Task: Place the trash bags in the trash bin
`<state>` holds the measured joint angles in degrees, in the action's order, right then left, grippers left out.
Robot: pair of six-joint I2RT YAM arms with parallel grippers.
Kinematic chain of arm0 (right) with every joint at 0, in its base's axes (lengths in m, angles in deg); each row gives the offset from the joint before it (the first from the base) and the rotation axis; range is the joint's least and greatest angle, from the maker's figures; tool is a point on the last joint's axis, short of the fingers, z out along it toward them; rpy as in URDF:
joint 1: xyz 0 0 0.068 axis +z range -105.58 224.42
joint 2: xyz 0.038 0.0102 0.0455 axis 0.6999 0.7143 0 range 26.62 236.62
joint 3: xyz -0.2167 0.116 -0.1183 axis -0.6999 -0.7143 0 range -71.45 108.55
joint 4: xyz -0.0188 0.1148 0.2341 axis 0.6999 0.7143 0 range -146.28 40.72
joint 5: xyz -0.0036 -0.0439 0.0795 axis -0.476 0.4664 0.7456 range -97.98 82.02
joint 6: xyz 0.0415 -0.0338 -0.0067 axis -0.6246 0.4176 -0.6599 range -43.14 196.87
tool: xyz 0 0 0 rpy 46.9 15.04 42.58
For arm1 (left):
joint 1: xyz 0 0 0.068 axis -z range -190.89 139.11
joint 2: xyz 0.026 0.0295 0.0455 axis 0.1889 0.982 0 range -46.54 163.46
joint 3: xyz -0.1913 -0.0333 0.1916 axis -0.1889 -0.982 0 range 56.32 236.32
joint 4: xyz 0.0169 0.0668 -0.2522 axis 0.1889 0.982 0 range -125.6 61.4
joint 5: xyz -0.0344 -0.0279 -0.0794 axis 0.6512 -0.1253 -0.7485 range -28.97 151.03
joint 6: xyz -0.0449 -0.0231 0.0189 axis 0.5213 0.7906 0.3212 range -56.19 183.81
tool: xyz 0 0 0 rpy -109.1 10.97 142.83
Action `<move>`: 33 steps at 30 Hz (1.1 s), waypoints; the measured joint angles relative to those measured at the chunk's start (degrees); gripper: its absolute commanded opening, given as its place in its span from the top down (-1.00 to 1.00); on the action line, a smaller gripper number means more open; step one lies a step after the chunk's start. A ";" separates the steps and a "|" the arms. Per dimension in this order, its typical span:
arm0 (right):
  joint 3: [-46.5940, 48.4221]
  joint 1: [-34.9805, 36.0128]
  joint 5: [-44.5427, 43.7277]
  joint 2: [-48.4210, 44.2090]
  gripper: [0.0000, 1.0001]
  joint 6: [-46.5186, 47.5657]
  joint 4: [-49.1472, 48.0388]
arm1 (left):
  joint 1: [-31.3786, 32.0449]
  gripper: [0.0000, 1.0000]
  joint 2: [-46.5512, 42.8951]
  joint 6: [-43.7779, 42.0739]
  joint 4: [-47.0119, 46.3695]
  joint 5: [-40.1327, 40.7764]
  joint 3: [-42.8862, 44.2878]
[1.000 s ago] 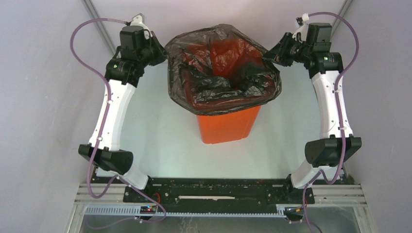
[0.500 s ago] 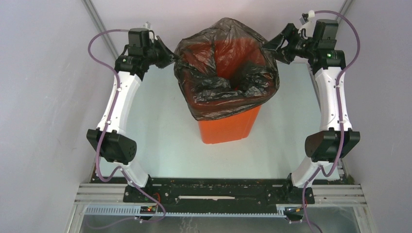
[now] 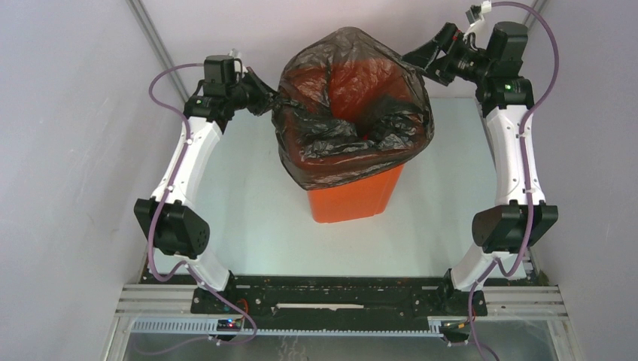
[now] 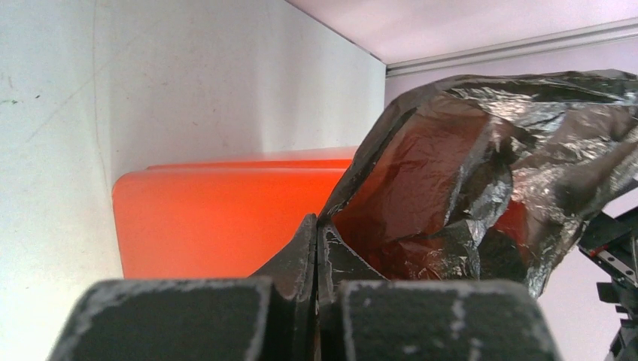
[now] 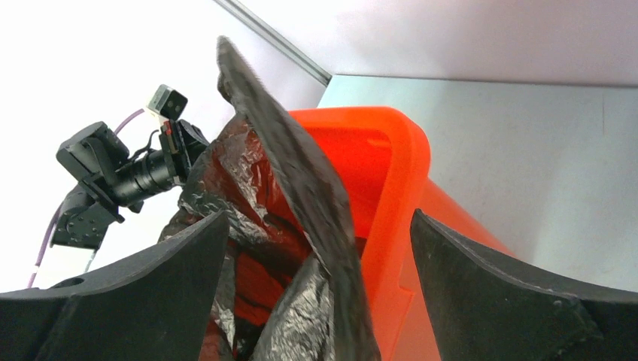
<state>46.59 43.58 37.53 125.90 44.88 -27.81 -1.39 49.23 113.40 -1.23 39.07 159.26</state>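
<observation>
Two pale lilac walls (image 3: 68, 150) are seen closing in a pale, faintly glossy table (image 3: 248, 195), with metal rails (image 3: 154, 37) running up the far corners. Near the table's middle the orange trash bin (image 3: 353, 199) is stood upright. The black trash bag (image 3: 353, 143) is draped over its mouth, hung down the outside of the upper walls and sagged into the opening. The bag's left edge is pinched in the tightly closed left gripper (image 4: 316, 301), just beside the bin. The right gripper (image 5: 317, 218) is spread wide at the bag's far right corner. A flap of film is seen between its fingers (image 5: 143, 301), clamped by neither.
</observation>
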 measured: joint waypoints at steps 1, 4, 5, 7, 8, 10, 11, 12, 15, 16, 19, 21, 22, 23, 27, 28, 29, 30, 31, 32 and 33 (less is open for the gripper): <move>1.36 0.72 -0.26 0.83 -1.00 0.81 0.00 | -0.02 0.99 -0.09 0.15 -0.37 -0.31 0.00; 6.12 3.45 -1.60 3.56 -1.00 4.48 1.36 | -0.02 1.00 -0.15 0.70 -1.27 -0.83 0.00; 8.13 4.39 -2.14 4.68 -1.00 5.92 2.16 | 0.00 1.00 -0.15 1.07 -1.46 -0.96 0.00; 11.54 5.88 -3.56 6.47 -0.98 8.39 3.67 | -0.02 1.00 -0.15 1.60 -1.95 -1.27 0.00; 12.85 6.69 -4.42 7.10 -0.96 9.64 4.28 | -0.02 0.99 -0.15 1.73 -2.27 -1.33 0.00; 13.75 7.63 -6.34 7.56 -0.83 11.32 5.18 | -0.04 1.00 -0.15 2.03 -2.60 -1.44 0.00; 13.86 7.74 -7.13 7.67 -0.75 11.85 5.42 | -0.04 0.99 -0.15 2.08 -2.62 -1.46 0.00; 14.08 7.78 -8.02 7.80 -0.66 12.35 5.81 | -0.07 1.00 -0.15 2.08 -2.62 -1.62 0.00; 15.56 7.56 -10.36 9.03 -0.30 12.66 6.82 | -0.20 1.00 -0.15 2.34 -2.64 -2.03 0.00; 16.02 7.54 -10.91 9.60 -0.18 12.57 6.97 | -0.26 0.99 -0.15 2.49 -2.62 -2.12 0.00; 16.37 7.26 -12.15 10.82 0.24 11.93 7.08 | -0.28 0.99 -0.15 2.54 -2.64 -2.25 0.00; 16.37 7.10 -13.22 11.54 0.43 11.04 7.08 | -0.31 1.00 -0.15 2.54 -2.67 -2.25 0.00; 16.37 6.93 -13.64 11.82 0.48 10.60 7.08 | -0.33 0.99 -0.15 2.54 -2.67 -2.25 0.00; 16.37 6.69 -14.01 12.17 0.53 9.40 7.02 | -0.33 1.00 -0.15 2.54 -2.67 -2.25 0.00; 16.37 5.55 -13.03 13.62 0.59 4.44 5.64 | -0.33 1.00 -0.15 2.54 -2.73 -2.27 0.00; 16.37 5.20 -12.59 14.10 0.59 3.45 5.22 | -0.33 0.99 -0.15 2.54 -2.80 -2.27 0.00; 16.37 4.87 -12.35 14.58 0.59 2.80 4.94 | -0.33 1.00 -0.15 2.51 -2.89 -2.25 0.00; 16.37 4.55 -12.15 15.12 0.59 1.99 4.72 | -0.37 1.00 -0.15 2.51 -3.04 -2.25 0.00; 16.37 4.24 -12.02 15.76 0.61 1.51 4.59 | -0.39 1.00 -0.15 2.51 -3.13 -2.27 0.00; 16.37 4.00 -11.98 16.35 0.64 0.92 4.46 | -0.44 0.99 -0.13 2.51 -3.21 -2.27 0.00; 16.35 3.65 -11.82 17.11 0.65 0.13 4.37 | -0.52 1.00 -0.09 2.54 -3.32 -2.32 0.00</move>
<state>62.94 47.23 25.71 143.02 45.01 -23.44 -1.92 49.14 115.93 -4.55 36.76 159.26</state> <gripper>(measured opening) 0.199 0.005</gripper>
